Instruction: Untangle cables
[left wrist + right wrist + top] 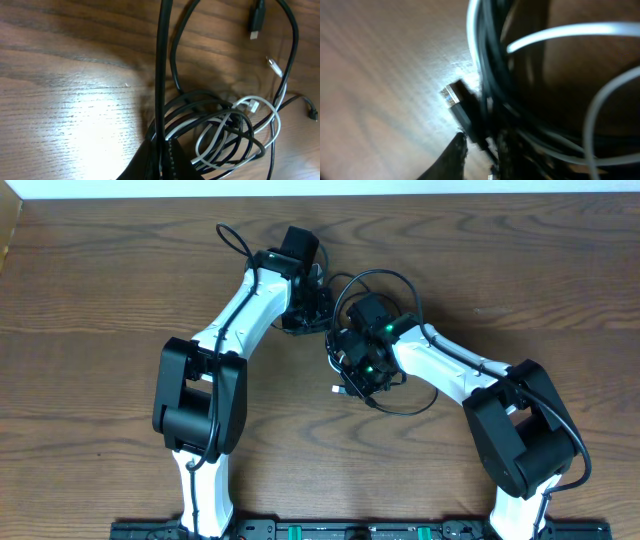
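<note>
Overhead: both arms meet over the middle of the worktop (100,280), a bit toward the far edge; the tangle sits between them.

Left wrist: left gripper (161,161) is fully closed, pinching a taut strand of the black cable (210,120). The white cable (220,136) is looped through the black coils. Loose ends lie apart toward the right edge: black plug (256,20), white plug (272,65).

Right wrist (blurred): right gripper (480,150) is at a narrow gap with black strands and a plug end (457,102) at its tips. Can't tell if it actually grips.

Risks:
- The right gripper looks likely to catch several strands at once; pulling would then tighten the knot rather than free it.
- With the left anchor holding the same cable, a hard pull could strain the plug or drag the whole bundle.
- The white loop may snag.
</note>
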